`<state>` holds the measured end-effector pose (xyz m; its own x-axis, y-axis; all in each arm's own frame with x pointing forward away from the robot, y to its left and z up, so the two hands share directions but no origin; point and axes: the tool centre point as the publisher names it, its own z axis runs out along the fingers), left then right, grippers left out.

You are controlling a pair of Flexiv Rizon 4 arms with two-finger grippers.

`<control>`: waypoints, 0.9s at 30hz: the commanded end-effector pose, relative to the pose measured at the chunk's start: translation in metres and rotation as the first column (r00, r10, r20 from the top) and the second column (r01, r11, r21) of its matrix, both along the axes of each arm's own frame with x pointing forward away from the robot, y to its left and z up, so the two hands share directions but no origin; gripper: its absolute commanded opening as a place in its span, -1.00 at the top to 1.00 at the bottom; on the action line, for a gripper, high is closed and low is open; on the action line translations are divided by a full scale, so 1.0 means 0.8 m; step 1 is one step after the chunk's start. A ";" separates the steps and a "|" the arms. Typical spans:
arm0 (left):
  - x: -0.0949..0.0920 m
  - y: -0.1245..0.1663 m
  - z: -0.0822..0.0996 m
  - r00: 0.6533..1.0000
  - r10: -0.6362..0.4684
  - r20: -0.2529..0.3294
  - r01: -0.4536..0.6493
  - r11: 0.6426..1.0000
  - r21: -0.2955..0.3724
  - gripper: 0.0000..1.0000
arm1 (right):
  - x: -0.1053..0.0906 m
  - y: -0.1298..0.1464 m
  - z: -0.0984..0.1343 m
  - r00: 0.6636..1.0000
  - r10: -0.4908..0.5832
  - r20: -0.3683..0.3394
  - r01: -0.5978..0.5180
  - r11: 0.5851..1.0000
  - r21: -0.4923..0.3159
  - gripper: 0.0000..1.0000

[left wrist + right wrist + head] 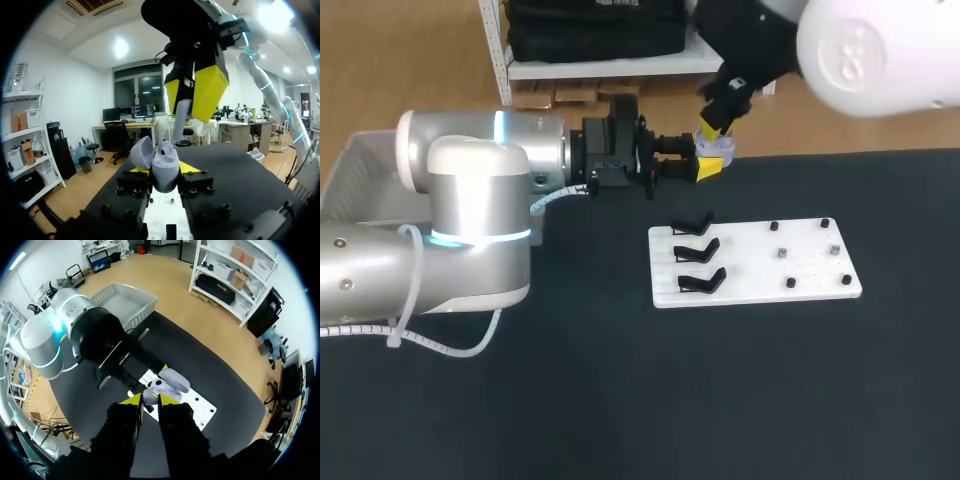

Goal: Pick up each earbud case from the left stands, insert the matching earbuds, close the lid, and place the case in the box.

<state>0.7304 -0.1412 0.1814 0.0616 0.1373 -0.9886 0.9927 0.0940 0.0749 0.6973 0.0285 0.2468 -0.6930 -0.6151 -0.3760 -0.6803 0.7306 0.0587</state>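
A lavender earbud case (722,147) with its lid swung open is held off the table at the far edge, and my left gripper (708,163) is shut on its body. In the left wrist view the case (165,162) sits between the yellow tips, lid tipped back. My right gripper (717,127) hangs just above the case's open mouth. It is shut on a small pale earbud (183,112) that points down between its yellow fingers (210,92). The right wrist view shows the case (172,380) directly under my right gripper (150,400).
A white board (760,275) lies mid-table, with three bare black stands (698,255) on its left side and several small pegs (782,252) on its right. A grey basket (350,165) sits at the table's far left.
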 end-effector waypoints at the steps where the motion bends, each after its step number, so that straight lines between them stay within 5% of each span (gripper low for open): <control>1: -0.002 0.000 -0.002 1.000 0.005 0.007 -0.005 1.000 -0.009 1.00 | 0.006 0.004 -0.006 1.000 0.004 -0.002 -0.004 1.000 -0.005 1.00; 27: -0.002 0.000 -0.002 1.000 0.005 0.007 -0.005 1.000 -0.009 1.00 | 0.018 -0.002 -0.021 0.998 0.054 0.014 -0.053 0.997 -0.054 1.00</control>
<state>0.7304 -0.1412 0.1814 0.0616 0.1373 -0.9886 0.9928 0.0940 0.0749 0.7106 0.0255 0.2310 -0.6519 -0.6705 -0.3542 -0.7197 0.6943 0.0104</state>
